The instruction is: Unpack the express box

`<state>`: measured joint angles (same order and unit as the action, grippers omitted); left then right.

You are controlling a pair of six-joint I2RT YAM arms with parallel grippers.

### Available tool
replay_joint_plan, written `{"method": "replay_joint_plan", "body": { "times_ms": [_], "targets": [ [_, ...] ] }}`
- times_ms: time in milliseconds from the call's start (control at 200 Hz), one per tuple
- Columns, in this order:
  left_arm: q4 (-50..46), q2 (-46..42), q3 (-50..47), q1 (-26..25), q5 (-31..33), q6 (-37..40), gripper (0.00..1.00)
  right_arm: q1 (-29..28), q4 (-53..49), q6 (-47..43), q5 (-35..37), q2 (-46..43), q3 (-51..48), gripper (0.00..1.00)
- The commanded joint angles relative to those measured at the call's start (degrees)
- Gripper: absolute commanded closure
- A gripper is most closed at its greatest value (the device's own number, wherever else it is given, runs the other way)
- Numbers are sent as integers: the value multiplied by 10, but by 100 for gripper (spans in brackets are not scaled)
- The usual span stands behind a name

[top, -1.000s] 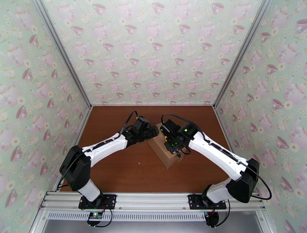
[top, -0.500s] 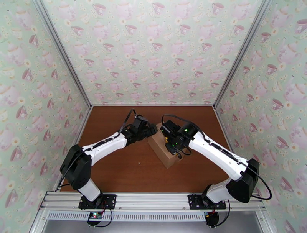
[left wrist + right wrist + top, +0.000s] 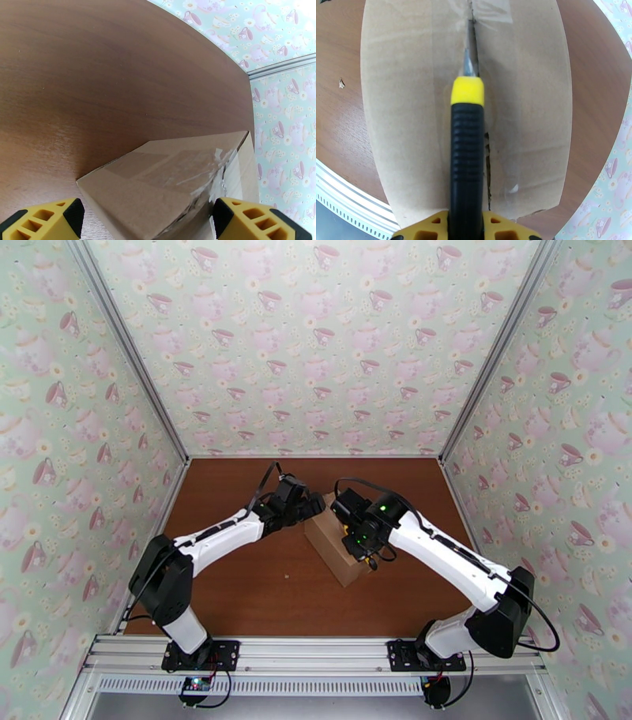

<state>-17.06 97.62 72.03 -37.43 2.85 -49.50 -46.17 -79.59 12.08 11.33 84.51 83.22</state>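
Note:
The express box (image 3: 332,554) is a brown carton lying askew in the middle of the table. Clear tape (image 3: 185,171) covers its top seam. My left gripper (image 3: 314,511) is open at the box's far end, and its yellow fingers (image 3: 43,222) stand on either side of that end of the box (image 3: 158,189). My right gripper (image 3: 361,545) hovers over the box's right side, shut on a utility knife (image 3: 466,158) with a black handle and yellow collar. The blade (image 3: 469,59) sits in the seam of the box (image 3: 403,102), and the tape behind it is split.
The brown table (image 3: 237,587) has patterned walls on three sides and a metal rail (image 3: 316,658) along the near edge. A tiny scrap (image 3: 287,578) lies on the wood in front of the box.
The left gripper has edged slightly towards the far side at the box's end. The right gripper with the knife has barely shifted along the seam.

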Motion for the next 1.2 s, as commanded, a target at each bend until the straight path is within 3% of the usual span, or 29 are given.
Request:
{"method": "replay_joint_plan", "body": {
  "times_ms": [0,997,1197],
  "targets": [
    [-18,24,10,15,31,11,8,-4,-58,13,-8,-6,3,100],
    [-31,76,58,51,30,51,8,-2,-67,23,4,-4,7,100],
    [-29,45,50,49,29,48,9,-1,-68,26,6,-4,11,100]
  ]
}}
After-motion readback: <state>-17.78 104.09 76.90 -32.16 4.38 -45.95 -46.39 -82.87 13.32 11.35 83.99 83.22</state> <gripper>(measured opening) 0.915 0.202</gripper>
